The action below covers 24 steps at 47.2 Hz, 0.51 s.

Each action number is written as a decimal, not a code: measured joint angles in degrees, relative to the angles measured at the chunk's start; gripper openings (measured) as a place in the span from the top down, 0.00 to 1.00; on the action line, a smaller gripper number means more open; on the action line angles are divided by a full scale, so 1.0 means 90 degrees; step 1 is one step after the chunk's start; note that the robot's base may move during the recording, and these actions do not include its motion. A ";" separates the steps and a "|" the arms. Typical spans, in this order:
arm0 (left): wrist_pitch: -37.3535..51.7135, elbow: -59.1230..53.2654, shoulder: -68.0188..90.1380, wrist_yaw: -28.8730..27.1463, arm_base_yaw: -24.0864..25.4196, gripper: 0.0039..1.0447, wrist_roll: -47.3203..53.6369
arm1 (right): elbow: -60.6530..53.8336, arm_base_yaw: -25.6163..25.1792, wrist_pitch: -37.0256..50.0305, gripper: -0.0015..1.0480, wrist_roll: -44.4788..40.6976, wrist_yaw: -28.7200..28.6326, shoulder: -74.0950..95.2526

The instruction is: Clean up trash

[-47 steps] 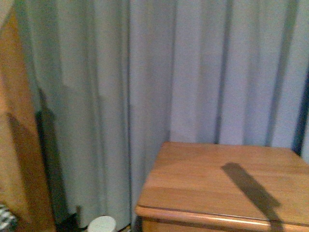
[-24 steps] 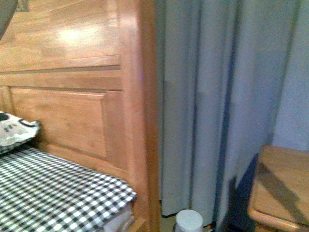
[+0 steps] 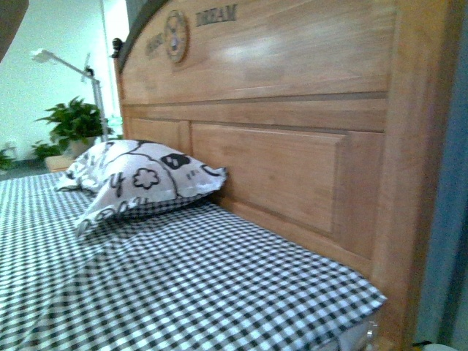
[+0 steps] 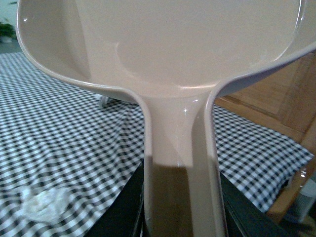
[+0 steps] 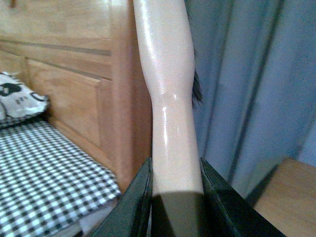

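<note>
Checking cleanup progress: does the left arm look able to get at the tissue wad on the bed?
Probably yes. The tissue wad lies in the open on the checked sheet, with nothing between it and the dustpan. The left pincer is shut on its handle, so scooping only.

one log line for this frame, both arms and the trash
left pincer: shut on dustpan | right pincer: shut on brush handle | trash: tissue wad on checked sheet, not yet swept | front view: pillow, headboard

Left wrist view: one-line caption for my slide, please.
Left claw holds the beige dustpan above the checked bedsheet, where a crumpled tissue wad lies.
</note>
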 joint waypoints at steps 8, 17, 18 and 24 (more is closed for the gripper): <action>0.0000 -0.0002 0.0000 -0.0002 0.0000 0.75 -0.0002 | -0.0007 0.0000 0.0000 0.78 0.0000 0.0002 0.0002; 0.0000 -0.0007 0.0000 0.0000 0.0000 0.75 -0.0002 | -0.0010 0.0000 0.0000 0.78 0.0000 0.0000 0.0005; 0.0000 -0.0005 -0.0002 -0.0010 0.0000 0.75 -0.0002 | -0.0010 0.0000 0.0000 0.78 0.0000 -0.0002 0.0005; 0.0000 -0.0010 0.0005 0.0000 0.0000 0.75 -0.0002 | -0.0010 0.0002 0.0005 0.78 0.0000 0.0000 0.0005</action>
